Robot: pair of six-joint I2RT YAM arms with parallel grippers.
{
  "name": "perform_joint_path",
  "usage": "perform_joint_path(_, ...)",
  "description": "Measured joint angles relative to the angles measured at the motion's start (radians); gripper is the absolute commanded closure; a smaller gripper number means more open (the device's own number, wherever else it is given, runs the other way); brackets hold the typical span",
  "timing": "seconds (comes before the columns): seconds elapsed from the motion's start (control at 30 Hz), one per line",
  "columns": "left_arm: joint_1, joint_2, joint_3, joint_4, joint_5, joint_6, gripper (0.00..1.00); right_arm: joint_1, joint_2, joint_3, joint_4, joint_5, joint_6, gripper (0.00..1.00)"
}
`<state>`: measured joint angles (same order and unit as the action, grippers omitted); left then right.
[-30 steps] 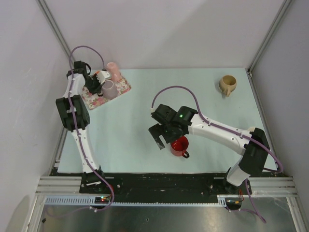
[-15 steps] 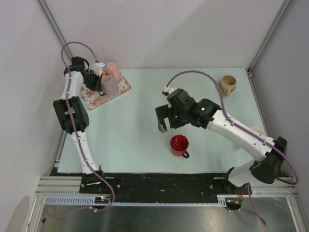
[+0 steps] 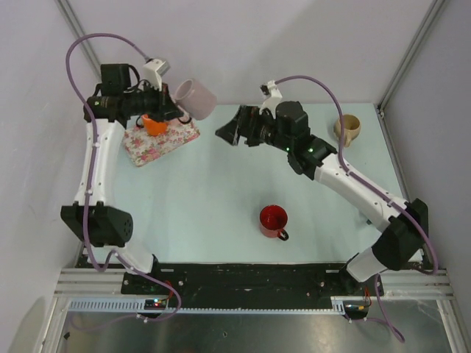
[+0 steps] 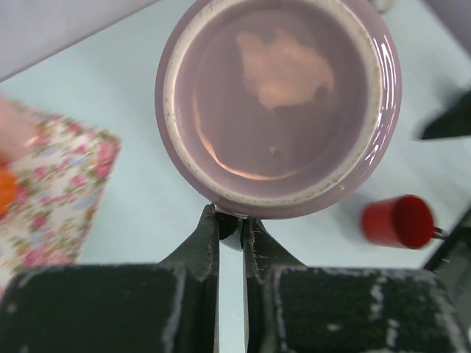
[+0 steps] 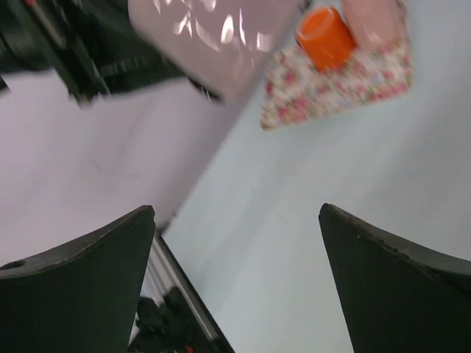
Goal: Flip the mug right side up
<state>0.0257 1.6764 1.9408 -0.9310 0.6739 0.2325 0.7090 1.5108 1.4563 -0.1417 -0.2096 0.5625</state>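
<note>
L gripper (image 4: 229,219) is clenched on the pale lilac glazed ceramic mug (image 3: 196,99). We see the mug held in the air on its side, at approx. 11 o'clock of the pale green table (image 3: 221,191), just past the floral mat (image 3: 171,140) w/ an orange cup (image 3: 154,124). R gripper (image 3: 229,130) hangs near 12 o'clock, released, jaws spread wide. Red mug (image 3: 273,220) stands at 6 o'clock, tan mug (image 3: 347,129) at 2.

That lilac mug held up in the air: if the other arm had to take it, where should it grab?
Likely its round body, coming from the free end. The lilac mug lies sideways in mid-air with the left tool shut on its handle, so that side is taken. The right tool is open and faces it.
</note>
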Motion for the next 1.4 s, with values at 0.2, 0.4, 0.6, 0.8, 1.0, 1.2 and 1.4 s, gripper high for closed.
perform_joint_path(0.2, -0.132, -0.094, -0.011, -0.01, 0.109, -0.1, 1.0, -0.031, 0.046, 0.002, 0.317, -0.093, 0.133, 0.06)
perform_joint_path(0.4, -0.176, -0.106, -0.026, 0.008, 0.162, -0.15, 1.0, -0.038, 0.055, 0.008, 0.472, -0.156, 0.23, 0.49)
perform_joint_path(0.6, -0.181, -0.121, -0.095, 0.097, 0.183, -0.175, 0.32, -0.048, 0.064, -0.011, 0.552, -0.224, 0.331, 0.99)
perform_joint_path(0.8, -0.174, -0.146, -0.182, 0.045, 0.086, -0.095, 0.01, -0.034, 0.06, -0.008, 0.359, -0.124, 0.156, 1.0)
perform_joint_path(1.0, 0.036, -0.159, -0.248, 0.038, 0.005, -0.034, 0.0, 0.021, 0.084, 0.023, -0.005, 0.043, -0.062, 1.0)
perform_joint_path(1.2, 0.197, -0.158, -0.304, 0.029, -0.081, 0.031, 0.0, 0.152, 0.254, 0.179, -0.289, 0.094, -0.186, 1.0)
perform_joint_path(1.4, 0.282, -0.094, -0.283, 0.031, -0.291, 0.076, 0.0, 0.354, 0.614, 0.669, -0.745, 0.087, -0.457, 1.0)
